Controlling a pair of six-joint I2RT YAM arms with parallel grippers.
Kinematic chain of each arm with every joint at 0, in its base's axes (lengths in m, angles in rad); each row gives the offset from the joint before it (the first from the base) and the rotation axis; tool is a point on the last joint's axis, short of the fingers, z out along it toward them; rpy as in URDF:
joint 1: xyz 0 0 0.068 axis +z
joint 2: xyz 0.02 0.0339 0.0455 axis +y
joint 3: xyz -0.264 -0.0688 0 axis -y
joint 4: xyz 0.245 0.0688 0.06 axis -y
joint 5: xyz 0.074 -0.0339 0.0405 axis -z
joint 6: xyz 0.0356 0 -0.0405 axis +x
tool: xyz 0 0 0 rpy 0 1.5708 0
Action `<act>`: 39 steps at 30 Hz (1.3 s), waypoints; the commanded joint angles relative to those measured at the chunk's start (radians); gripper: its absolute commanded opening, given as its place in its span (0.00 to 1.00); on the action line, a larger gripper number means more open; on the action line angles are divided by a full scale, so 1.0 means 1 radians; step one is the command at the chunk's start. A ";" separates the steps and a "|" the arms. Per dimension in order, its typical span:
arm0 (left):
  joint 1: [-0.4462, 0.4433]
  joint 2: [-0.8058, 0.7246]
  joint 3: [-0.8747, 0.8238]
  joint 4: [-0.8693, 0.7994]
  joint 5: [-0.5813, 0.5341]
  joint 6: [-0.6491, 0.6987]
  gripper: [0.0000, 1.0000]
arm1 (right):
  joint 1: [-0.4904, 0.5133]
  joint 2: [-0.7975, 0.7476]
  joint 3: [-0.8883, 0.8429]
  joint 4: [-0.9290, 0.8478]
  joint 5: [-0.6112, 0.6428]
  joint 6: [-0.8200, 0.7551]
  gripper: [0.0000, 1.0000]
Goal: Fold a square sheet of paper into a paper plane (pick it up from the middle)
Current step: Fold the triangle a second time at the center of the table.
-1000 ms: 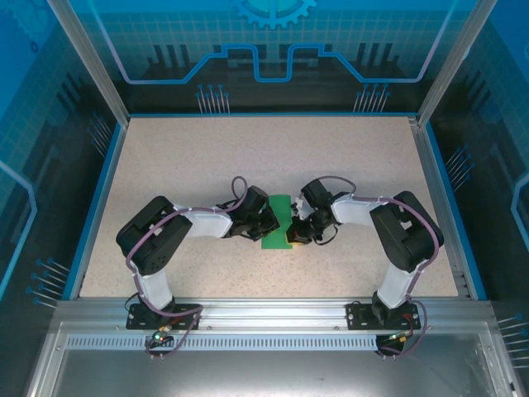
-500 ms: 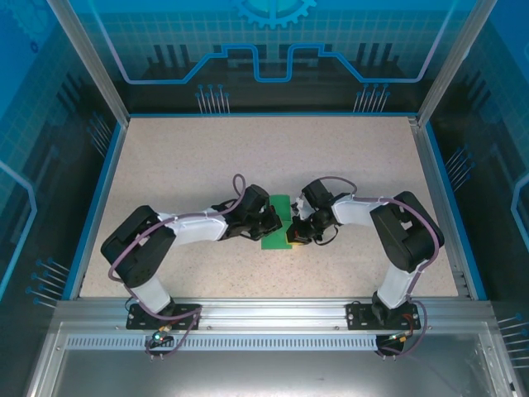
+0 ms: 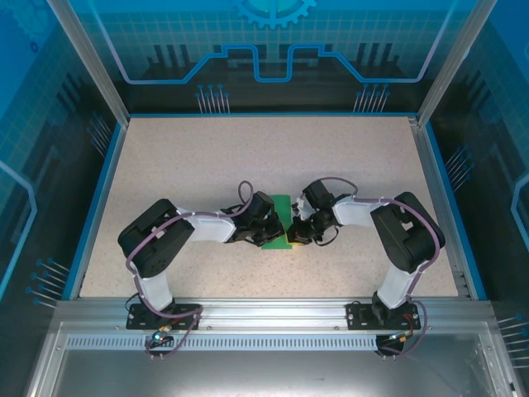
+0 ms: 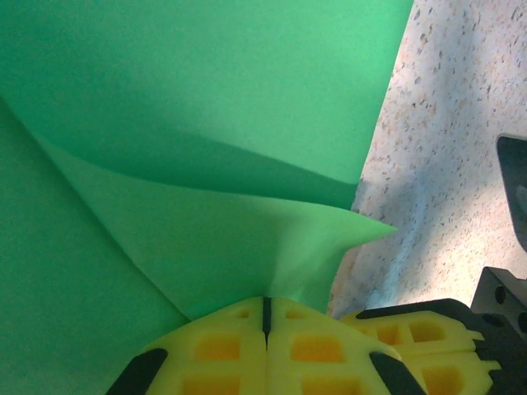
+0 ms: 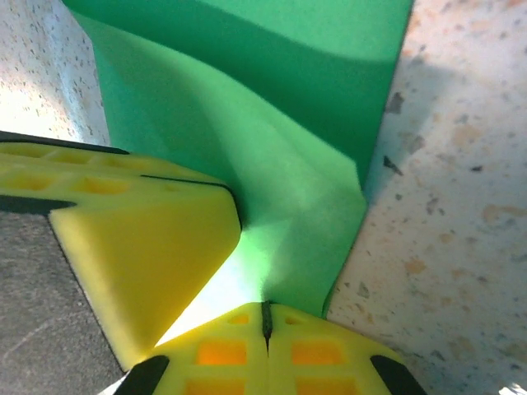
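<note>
Looking along the left gripper (image 4: 266,306), we see its two yellow fingers pressed together, with a raised flap of the green sheet of paper (image 4: 206,123) running into the seam at their tips, so it is clenched on the paper. The right gripper (image 5: 266,313) is clamped the same way: its fingers meet, and the paper (image 5: 272,107) puckers into creases that run to the point where they close.

From each wrist we see the other gripper's yellow finger just beside the pinch, so the two tips sit nearly touching at the same edge of the sheet. Beyond the pinch the paper bulges up in a soft curved fold, with flatter layers behind it.

From above, both grippers (image 3: 271,232) (image 3: 293,235) meet over the sheet (image 3: 281,203), which lies near the middle of the speckled worktop (image 3: 182,157), its far end showing between the two wrists.
</note>
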 commanded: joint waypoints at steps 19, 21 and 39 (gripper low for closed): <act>0.123 -0.013 -0.114 0.082 -0.070 0.067 0.00 | -0.021 0.028 -0.045 -0.071 0.070 -0.022 0.01; 0.135 -0.013 -0.118 0.091 -0.067 0.073 0.00 | -0.023 0.030 -0.044 -0.071 0.068 -0.023 0.01; 0.235 -0.045 -0.170 0.099 -0.048 0.118 0.00 | -0.024 0.036 -0.032 -0.080 0.054 -0.026 0.01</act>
